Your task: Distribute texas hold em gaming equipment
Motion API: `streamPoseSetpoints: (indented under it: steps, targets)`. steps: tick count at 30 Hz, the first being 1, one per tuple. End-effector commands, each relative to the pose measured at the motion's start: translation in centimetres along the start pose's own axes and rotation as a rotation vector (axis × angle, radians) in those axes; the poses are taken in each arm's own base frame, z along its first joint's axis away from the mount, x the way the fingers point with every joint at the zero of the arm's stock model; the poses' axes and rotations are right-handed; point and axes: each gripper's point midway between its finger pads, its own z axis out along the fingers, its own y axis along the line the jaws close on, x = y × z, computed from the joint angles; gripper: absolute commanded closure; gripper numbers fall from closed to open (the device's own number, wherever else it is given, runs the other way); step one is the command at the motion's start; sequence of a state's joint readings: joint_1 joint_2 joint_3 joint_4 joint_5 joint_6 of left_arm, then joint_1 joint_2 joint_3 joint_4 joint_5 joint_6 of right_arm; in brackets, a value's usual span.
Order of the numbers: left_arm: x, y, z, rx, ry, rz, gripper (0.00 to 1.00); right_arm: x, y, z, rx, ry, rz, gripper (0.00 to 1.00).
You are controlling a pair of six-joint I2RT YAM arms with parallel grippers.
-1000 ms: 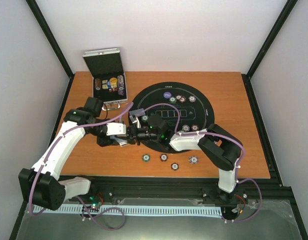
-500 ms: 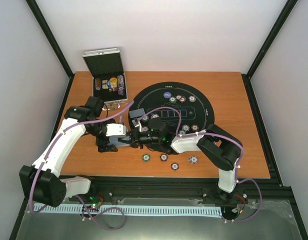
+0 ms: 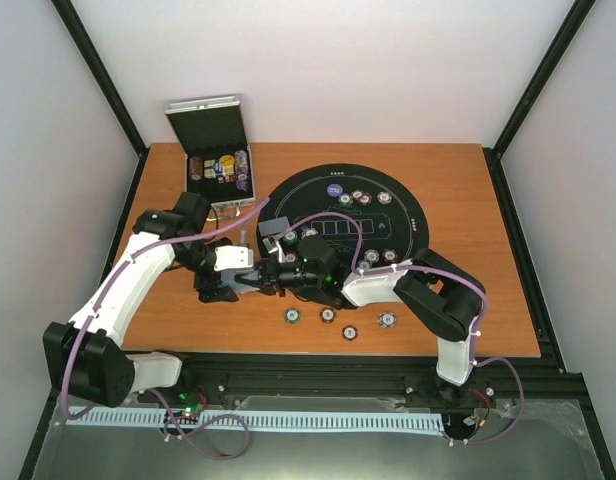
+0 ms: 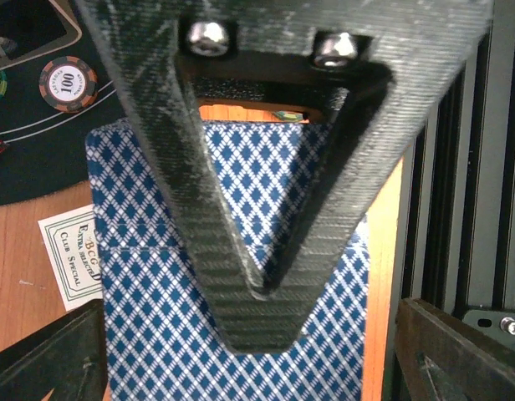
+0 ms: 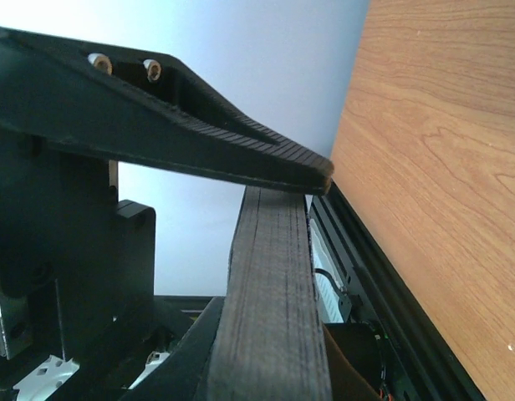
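Note:
A deck of blue diamond-backed playing cards (image 4: 157, 334) hangs over the table's near-left part, just off the black round mat (image 3: 400, 182). My right gripper (image 3: 269, 277) is shut on the deck, whose grey edge (image 5: 274, 292) is clamped between its fingers. In the left wrist view one right finger (image 4: 257, 251) lies as a black wedge across the card backs. My left gripper (image 3: 221, 289) stands open around the deck's left end, its own fingers (image 4: 48, 363) wide apart at the bottom corners. A few striped chips (image 3: 328, 315) lie in a row near the front edge.
The open silver case (image 3: 220, 170) with chips stands at the back left. More chips (image 3: 358, 198) and a purple button (image 3: 333, 188) lie on the mat, with a grey-blue box (image 3: 275, 226) at its left rim. A white printed card (image 4: 69, 251) lies under the deck.
My left gripper has opened off the deck and hardly moved. The right gripper keeps hold of the deck and has barely moved.

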State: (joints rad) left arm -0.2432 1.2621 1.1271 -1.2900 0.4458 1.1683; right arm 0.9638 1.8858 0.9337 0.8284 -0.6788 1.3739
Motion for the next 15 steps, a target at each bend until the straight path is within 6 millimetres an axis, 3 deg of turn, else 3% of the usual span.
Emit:
streamPoseSetpoints:
  steps: [1,15]
  targets:
    - [-0.7,0.5,0.1,-0.002,-0.028,-0.002,0.09,0.0,2.9,-0.1,-0.082,0.001,-0.071,0.97]
    - [-1.0,-0.1,0.2,0.012,-0.056,-0.001,0.27,-0.2,1.1,0.6,-0.056,0.001,-0.029,0.97]
